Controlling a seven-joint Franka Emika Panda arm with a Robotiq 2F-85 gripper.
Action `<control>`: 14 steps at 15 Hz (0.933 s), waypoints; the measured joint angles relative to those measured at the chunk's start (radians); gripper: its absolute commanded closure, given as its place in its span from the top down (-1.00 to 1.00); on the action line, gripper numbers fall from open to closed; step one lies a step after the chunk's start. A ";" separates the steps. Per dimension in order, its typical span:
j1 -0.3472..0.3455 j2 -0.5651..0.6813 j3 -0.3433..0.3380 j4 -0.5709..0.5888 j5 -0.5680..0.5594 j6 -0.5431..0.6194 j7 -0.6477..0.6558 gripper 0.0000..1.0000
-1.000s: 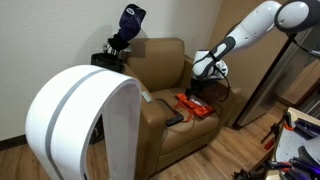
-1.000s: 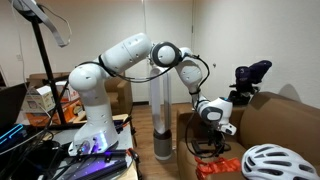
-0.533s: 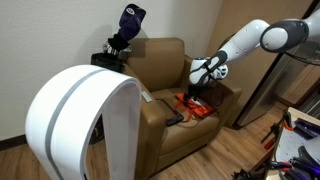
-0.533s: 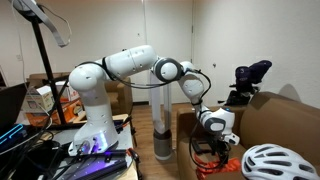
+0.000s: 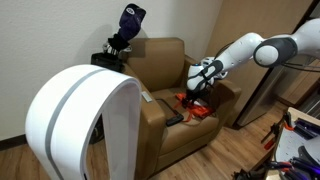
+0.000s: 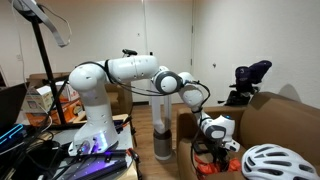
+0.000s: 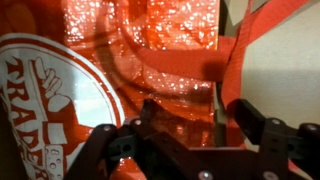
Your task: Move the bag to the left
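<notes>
An exterior view faces the armchair [image 5: 165, 95] from off its front corner, at middling distance; my arm [image 5: 250, 50] enters at upper right. An exterior view looks from beside my base [image 6: 92, 130] along the arm. Both share my pincer [image 5: 196, 90] and the armchair. The wrist view looks at the bag [image 7: 130, 50] from very close.

— Where is the bag [image 5: 197, 109]?
— Lying flat on the armchair seat [image 5: 160, 100], toward its front edge and close to one armrest.
— What does it look like?
— Orange-red, shiny and crinkled. It has a white round logo [image 7: 45, 95] with red lettering, and an orange strap [image 7: 245, 50] runs along one side.
</notes>
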 measured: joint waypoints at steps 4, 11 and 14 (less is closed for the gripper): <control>0.000 0.002 -0.013 0.021 -0.001 -0.018 0.000 -0.39; 0.001 0.001 -0.014 0.055 0.000 -0.064 0.003 -0.94; 0.000 0.001 -0.013 0.060 0.000 -0.074 0.003 -0.87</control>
